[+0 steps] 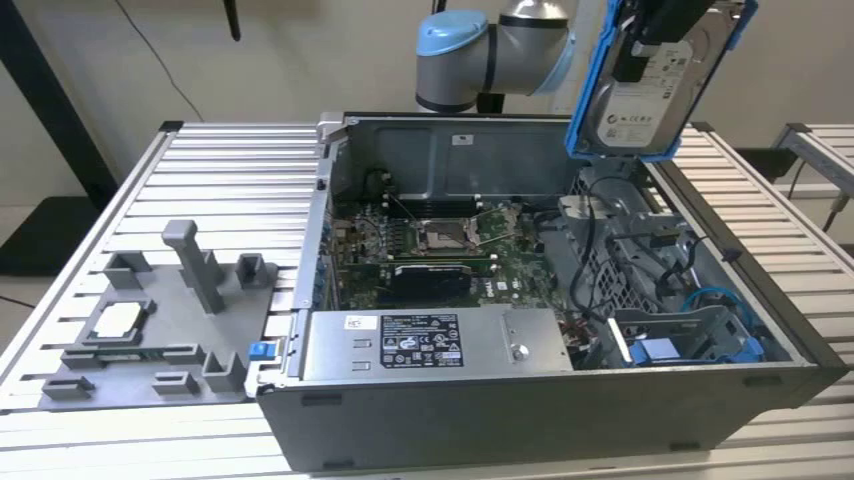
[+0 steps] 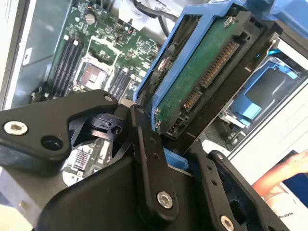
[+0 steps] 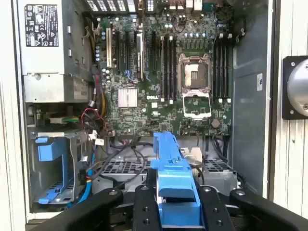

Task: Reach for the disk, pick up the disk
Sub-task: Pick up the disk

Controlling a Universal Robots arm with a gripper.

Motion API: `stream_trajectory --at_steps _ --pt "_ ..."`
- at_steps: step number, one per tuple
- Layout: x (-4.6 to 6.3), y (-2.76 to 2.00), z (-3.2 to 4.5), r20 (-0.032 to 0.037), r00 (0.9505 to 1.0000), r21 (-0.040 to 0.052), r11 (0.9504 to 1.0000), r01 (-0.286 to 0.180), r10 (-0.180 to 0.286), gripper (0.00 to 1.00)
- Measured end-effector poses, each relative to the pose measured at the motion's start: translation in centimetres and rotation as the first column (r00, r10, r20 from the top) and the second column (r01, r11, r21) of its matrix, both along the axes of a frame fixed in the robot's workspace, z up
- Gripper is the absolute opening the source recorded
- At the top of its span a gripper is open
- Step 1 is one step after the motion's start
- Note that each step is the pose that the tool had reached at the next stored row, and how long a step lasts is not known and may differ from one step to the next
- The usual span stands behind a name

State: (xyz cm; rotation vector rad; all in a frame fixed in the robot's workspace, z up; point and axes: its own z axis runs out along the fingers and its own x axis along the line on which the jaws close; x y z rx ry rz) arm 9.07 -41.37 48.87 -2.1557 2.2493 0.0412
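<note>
Gripper (image 3: pixel 175 209): we see it clamped on the disk's (image 1: pixel 650 85) blue frame.
Disk: held upright, high above the open computer case (image 1: pixel 441 420).
Room: open air around its edges.
Around: motherboard (image 3: pixel 163 72) below; grey fixture (image 1: pixel 160 330) on the counter (image 1: pixel 227 170).

Held in the gripper (image 1: pixel 657 40), the disk (image 1: pixel 650 95) hangs above the open computer case (image 1: pixel 534 400), with a fixture tray (image 1: pixel 147 340) at the exterior view's left.
</note>
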Motion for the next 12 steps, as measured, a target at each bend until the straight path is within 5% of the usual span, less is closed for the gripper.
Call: stream_trajectory --at_steps 11,12 --pt "0.0 -2.37 0.00 0.0000 1.0000 0.0013 1.0000 0.000 0.000 0.00" --pt "0.0 -2.97 0.00 0.0000 1.0000 0.0012 1.0000 0.000 0.000 0.00"
